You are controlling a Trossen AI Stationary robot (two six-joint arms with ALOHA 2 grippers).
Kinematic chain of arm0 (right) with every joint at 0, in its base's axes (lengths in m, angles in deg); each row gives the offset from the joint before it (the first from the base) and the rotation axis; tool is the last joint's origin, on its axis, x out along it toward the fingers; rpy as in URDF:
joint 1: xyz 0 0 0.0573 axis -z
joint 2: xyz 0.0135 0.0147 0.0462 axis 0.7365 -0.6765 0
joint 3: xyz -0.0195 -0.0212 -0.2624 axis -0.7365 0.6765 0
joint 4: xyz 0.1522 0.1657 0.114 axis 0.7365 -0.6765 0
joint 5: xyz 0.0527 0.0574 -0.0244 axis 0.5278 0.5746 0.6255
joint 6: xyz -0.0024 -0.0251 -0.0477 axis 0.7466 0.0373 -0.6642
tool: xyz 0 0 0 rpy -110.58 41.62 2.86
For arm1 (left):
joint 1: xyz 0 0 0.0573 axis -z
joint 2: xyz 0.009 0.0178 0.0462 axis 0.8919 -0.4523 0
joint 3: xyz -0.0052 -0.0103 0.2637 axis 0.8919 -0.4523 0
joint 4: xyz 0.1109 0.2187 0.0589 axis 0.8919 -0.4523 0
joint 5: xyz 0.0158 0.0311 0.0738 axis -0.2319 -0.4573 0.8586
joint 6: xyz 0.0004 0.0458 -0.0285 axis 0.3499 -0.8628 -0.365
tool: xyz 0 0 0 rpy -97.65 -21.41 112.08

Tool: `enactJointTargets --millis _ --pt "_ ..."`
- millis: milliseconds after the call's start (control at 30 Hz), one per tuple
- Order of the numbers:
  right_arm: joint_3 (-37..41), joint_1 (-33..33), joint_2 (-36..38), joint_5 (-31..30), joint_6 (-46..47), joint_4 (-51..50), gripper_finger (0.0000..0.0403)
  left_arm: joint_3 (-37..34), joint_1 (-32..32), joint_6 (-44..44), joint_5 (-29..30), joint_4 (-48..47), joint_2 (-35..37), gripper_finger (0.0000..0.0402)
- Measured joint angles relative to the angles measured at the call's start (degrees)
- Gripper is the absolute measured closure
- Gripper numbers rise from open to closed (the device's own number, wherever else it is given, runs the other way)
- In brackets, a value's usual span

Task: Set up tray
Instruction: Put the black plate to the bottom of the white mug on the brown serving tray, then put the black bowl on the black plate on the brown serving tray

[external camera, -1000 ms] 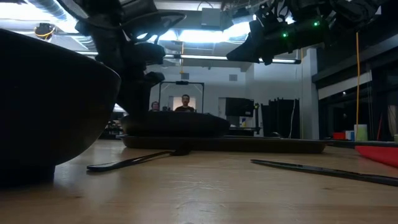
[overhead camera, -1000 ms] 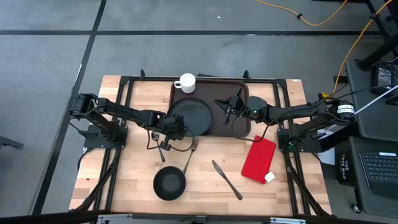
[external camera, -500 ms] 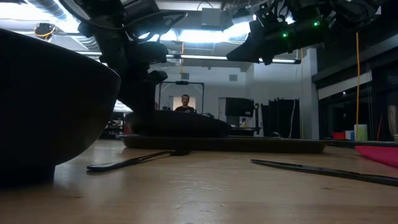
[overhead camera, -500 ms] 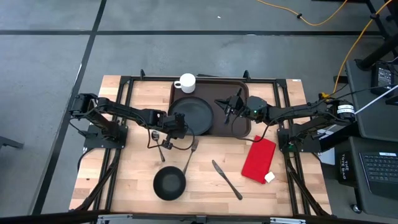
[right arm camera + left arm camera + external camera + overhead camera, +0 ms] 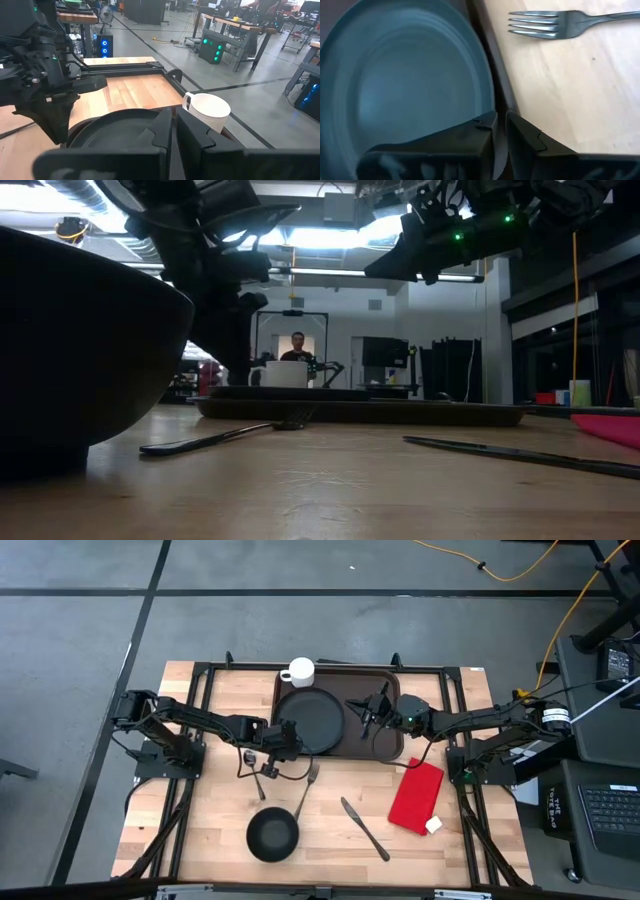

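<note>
Wooden tabletop (image 5: 210, 830) on a black frame stands on a grey floor, and the low view looks across it into a lit workshop where a person (image 5: 297, 346) stands far back. The tray (image 5: 385, 740) lies at the far edge of the tabletop, near the middle, with a round black plate (image 5: 312, 722) lying flat in its left half and a white mug (image 5: 299, 672) at its far left corner. The left gripper (image 5: 284, 741) sits at the tray's near left rim, its fingers (image 5: 485, 125) a narrow slit apart astride the plate's edge; whether they still pinch it cannot be told. The right gripper (image 5: 368, 712) hangs above the tray's middle with its fingers closed on nothing. Nearer the front edge lie a fork (image 5: 305, 792), a knife (image 5: 364, 828) and a black bowl (image 5: 272, 836); a red napkin (image 5: 416, 796) lies toward the right edge.
</note>
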Motion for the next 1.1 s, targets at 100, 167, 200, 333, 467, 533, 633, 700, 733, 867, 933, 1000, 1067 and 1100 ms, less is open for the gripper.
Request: enactJointTargets --millis 100,167,200,333,467,533,633,700,733,867,933,1000,1067,1100 --pt "0.00 0.00 0.00 -0.01 0.00 0.00 0.0373 0.00 0.00 0.28 1.02 -0.02 0.00 0.0363" --pt "0.00 0.00 0.00 0.00 0.00 0.00 0.0373 0.00 0.00 0.40 1.03 -0.01 0.00 0.0359" --pt "0.00 0.00 0.00 0.00 0.00 0.00 0.0373 0.00 0.00 0.40 1.02 0.00 0.00 0.0357" --pt "0.00 0.00 0.00 0.00 0.01 0.00 0.0373 0.00 0.02 0.38 1.04 0.00 0.00 0.0351" --pt "0.00 0.00 0.00 0.00 0.00 -0.02 0.0373 0.03 0.36 0.33 1.28 -0.03 0.02 0.0350" --pt "0.00 0.00 0.00 0.00 0.00 0.00 0.0373 0.59 0.62 0.33 1.28 -0.75 0.02 0.0353" --pt "0.00 0.00 0.00 0.00 0.00 -0.02 0.0373 2.24 1.31 0.36 1.30 -2.59 0.07 0.0354" --pt "0.00 0.00 0.00 0.00 0.00 -0.01 0.0373 3.43 1.88 1.06 1.30 -4.74 0.07 0.0354" --pt "0.00 -0.02 0.00 0.00 0.00 -0.01 0.0373 4.11 2.19 2.07 1.28 -5.73 0.07 0.0353" --pt "0.00 -0.02 0.00 0.00 0.02 0.00 0.0373 5.84 3.37 7.72 1.26 -8.93 0.07 0.0350" --pt "0.00 -0.02 0.00 0.00 0.06 -0.02 0.0373 6.30 3.99 10.59 1.26 -9.39 0.07 0.0350" --pt "0.00 -0.02 0.00 0.00 0.09 -0.01 0.0373 6.76 4.83 12.94 1.37 -9.77 0.07 0.0350" --pt "0.00 -0.02 0.00 0.00 0.24 -0.02 0.0373 7.36 5.98 14.65 1.37 -11.16 0.07 0.0351" --pt "0.00 -0.02 0.00 0.00 0.60 -0.02 0.0373 7.90 6.66 15.60 1.46 -11.88 0.07 0.0352"
